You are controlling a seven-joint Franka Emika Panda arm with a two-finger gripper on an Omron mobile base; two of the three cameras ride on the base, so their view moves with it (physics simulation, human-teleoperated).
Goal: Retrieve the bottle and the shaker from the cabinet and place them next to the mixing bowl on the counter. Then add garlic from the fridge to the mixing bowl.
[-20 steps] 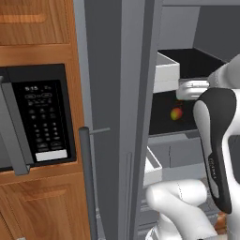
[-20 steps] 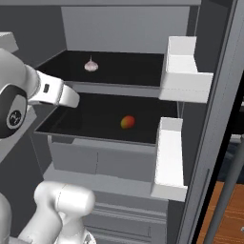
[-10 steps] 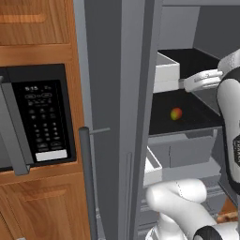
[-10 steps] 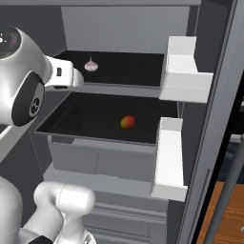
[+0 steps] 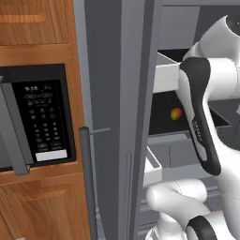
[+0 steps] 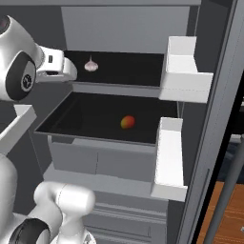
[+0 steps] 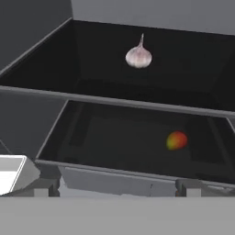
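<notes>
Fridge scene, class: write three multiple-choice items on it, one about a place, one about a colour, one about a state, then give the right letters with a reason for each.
1. Where does the garlic lie?
A. on the upper shelf
B. on the lower shelf
C. in a door bin

2. What colour is the round fruit on the lower shelf?
A. blue
B. red with yellow-green
C. white

3. What state is the fridge door in?
A. shut
B. open
C. taken off

Answers: 1 A, the garlic rests on the upper shelf, above the fruit. 2 B, the hand view shows red shading into yellow-green. 3 B, both shelves and the white door bins are exposed.
</notes>
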